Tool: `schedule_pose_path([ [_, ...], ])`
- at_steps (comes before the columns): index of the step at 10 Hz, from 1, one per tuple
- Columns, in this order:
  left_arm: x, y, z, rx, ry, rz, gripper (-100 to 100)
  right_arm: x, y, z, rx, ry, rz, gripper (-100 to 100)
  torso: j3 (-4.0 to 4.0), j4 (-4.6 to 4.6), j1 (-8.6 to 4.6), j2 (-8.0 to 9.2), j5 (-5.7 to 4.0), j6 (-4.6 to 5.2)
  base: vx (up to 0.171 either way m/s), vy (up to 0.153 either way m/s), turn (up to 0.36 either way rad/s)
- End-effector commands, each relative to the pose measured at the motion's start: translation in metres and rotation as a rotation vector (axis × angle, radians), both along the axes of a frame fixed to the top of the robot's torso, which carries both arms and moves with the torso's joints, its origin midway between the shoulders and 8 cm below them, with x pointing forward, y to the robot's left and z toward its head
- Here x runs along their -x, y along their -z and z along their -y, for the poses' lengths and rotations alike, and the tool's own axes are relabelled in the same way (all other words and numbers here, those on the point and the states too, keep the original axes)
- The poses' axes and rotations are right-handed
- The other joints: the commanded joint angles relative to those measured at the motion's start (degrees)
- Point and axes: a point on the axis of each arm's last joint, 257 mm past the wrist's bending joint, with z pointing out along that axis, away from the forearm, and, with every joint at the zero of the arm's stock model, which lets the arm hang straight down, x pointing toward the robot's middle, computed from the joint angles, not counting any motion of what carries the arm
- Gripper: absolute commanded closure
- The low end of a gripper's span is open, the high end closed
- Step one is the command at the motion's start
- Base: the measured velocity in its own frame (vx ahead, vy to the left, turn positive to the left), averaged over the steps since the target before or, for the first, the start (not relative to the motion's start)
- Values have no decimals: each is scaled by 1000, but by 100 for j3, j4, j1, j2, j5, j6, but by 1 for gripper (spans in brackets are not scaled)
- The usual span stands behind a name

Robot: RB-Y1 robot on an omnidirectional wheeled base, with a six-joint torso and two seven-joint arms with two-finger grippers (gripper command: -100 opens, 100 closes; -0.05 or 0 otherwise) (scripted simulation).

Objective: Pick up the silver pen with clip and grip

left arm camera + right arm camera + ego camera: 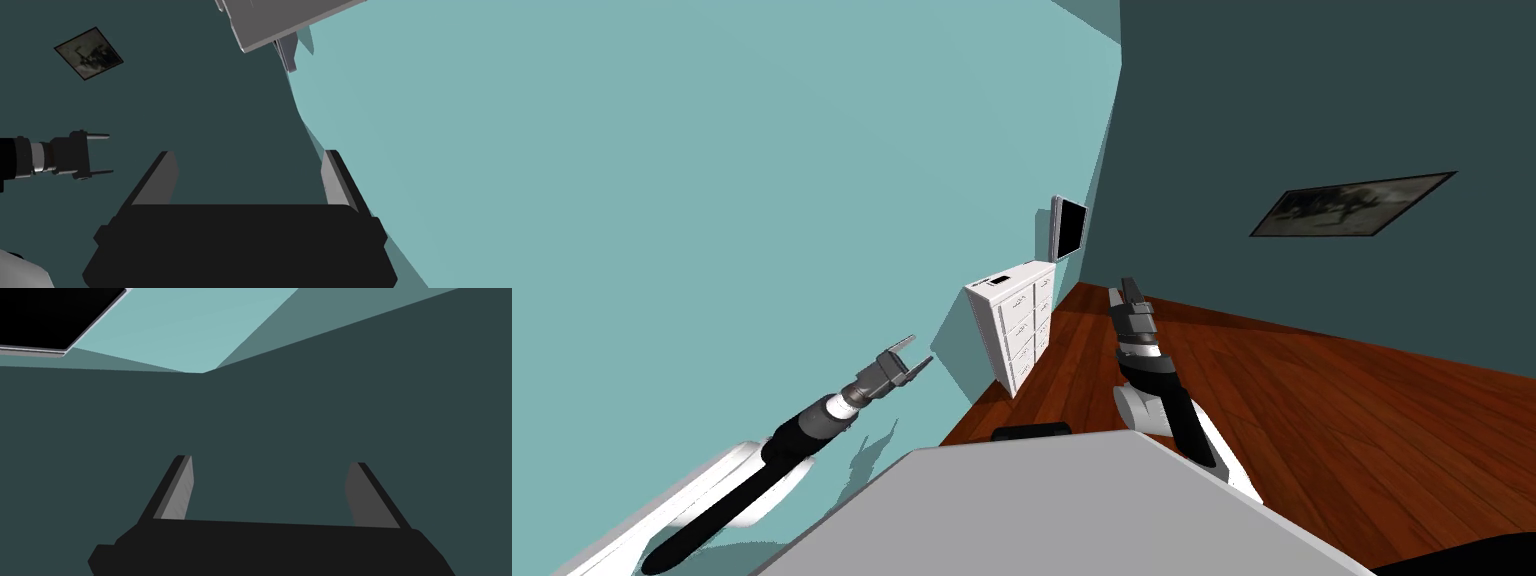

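A white chest of drawers [1017, 325] stands in the far corner where the teal wall meets the dark wall. A small dark item [999, 280] lies on its top; I cannot tell what it is, and I make out no silver pen. My left gripper [915, 355] hangs open in the air beside the teal wall, well short of the chest, and its fingers [249, 154] hold nothing. My right gripper [1122, 288] is raised over the wooden floor to the right of the chest, open and empty [270, 461]. The left wrist view also catches it [102, 154].
A flat black screen [1068, 227] is mounted on the teal wall above the chest. A framed picture [1352, 205] hangs on the dark wall. Reddish wooden floor [1312, 400] stretches to the right. The chest's grey side [285, 20] appears beyond my left fingers.
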Motion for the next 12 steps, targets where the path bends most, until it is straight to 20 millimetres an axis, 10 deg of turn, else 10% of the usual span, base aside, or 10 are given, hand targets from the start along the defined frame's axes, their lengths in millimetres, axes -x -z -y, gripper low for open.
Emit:
schedule_pose_path([
  [1,0,1,-1,-43,4,15,-100,0,0,0,0,0,0,0,0,0,0,0,0,0,-8,-15,2],
  [12,3,11,-54,-640,130,116,-100,0,0,0,0,0,0,0,-7,-3,3,-11,1,1,-7,-30,-13],
])
